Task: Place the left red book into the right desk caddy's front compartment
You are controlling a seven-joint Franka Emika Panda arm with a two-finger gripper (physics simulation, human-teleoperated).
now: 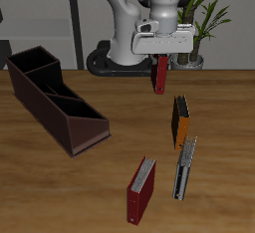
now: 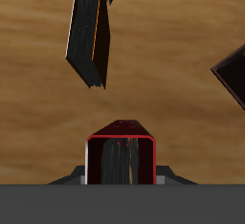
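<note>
My gripper [image 1: 162, 58] hangs above the back of the table, shut on the left red book [image 1: 161, 76]. This thin, plain dark-red hardcover hangs upright, clear of the tabletop. In the wrist view the book [image 2: 121, 156] fills the space between the jaws, one end facing the camera. The right desk caddy [image 1: 88, 135], a long dark maroon open-topped tray with slanted dividers, stands on the table well to the side of the gripper. One corner of the caddy [image 2: 233, 75] shows in the wrist view.
An orange book [image 1: 180, 120] [image 2: 91, 32] stands on the table just in front of the held book. A dark book [image 1: 185, 167] stands nearer the front edge, beside a red book with grey page edges [image 1: 141, 189]. A potted plant [image 1: 204, 8] stands behind the robot.
</note>
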